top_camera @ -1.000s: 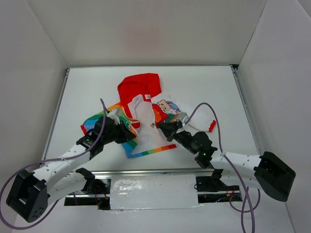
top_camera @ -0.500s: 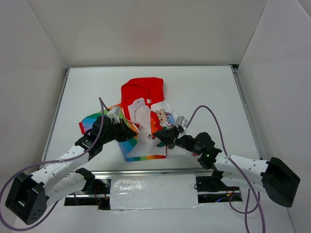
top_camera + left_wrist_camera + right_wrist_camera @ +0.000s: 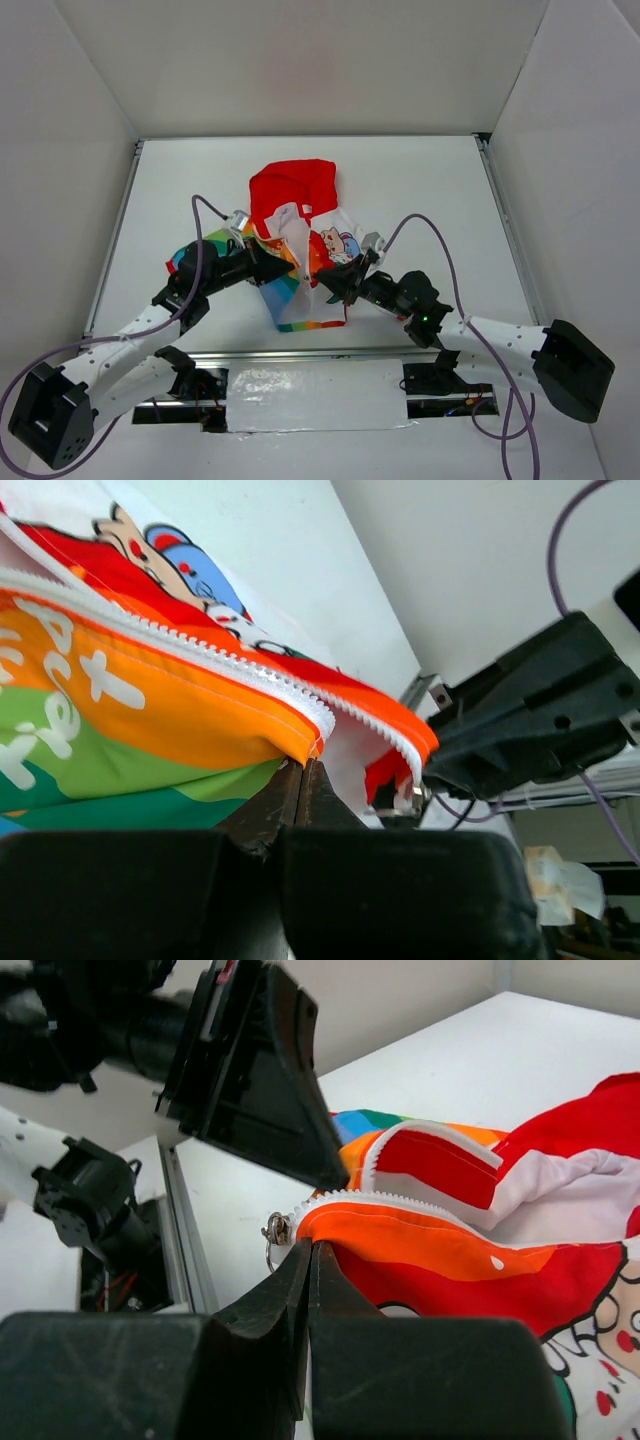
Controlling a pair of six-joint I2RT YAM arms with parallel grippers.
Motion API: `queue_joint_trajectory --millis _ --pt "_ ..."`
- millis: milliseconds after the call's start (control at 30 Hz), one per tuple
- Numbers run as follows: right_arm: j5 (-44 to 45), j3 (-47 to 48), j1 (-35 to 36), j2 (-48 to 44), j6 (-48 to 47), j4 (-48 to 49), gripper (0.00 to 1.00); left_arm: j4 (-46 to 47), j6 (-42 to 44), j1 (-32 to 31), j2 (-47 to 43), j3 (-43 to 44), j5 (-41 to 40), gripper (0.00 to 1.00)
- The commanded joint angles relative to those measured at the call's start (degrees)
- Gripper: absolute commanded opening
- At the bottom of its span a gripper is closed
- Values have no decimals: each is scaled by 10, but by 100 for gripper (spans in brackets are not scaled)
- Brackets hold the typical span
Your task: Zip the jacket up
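The jacket [image 3: 318, 250] lies mid-table, open at the front, with its red hood [image 3: 292, 185] at the far end. My left gripper [image 3: 282, 270] is shut on the bottom corner of the rainbow side; the left wrist view shows the orange corner and white zipper teeth [image 3: 230, 660] pinched at my gripper [image 3: 305, 765]. My right gripper [image 3: 325, 279] is shut on the bottom corner of the cartoon-print side [image 3: 450, 1250], as the right wrist view [image 3: 310, 1248] shows. The metal zipper slider [image 3: 275, 1230] hangs just beside that corner. The two grippers are close together, both corners held off the table.
White table [image 3: 430, 190] with white walls on three sides and metal rails [image 3: 120, 230] along the left and right edges. The arm bases and purple cables [image 3: 440, 260] lie at the near edge. The left gripper's black body [image 3: 260, 1070] fills the upper left of the right wrist view.
Both grippers have moved inward toward each other, pulling the jacket's two front edges together. The jacket is now bunched narrower and its bottom hem has shifted toward the middle.
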Motion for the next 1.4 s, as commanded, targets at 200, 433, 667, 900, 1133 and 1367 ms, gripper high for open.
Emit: queue_joint_trajectory --millis 200,433,667,900,1133,1367 --pt "23 5 -2 34 63 63 0 140 -66 -3 -35 -55 54 0" --pt "24 -7 -1 42 58 85 0 113 -55 -3 -55 -48 45 0" --pt "64 -17 -2 34 60 81 0 131 -64 -3 -56 -56 48 0" --pt "61 -12 -2 40 61 85 0 147 -75 -3 -48 -62 55 0" --pt "61 -7 -2 40 62 84 0 142 -73 -3 -41 -63 54 0" --pt "54 3 -1 42 59 75 0 147 -72 -4 -31 -68 59 0"
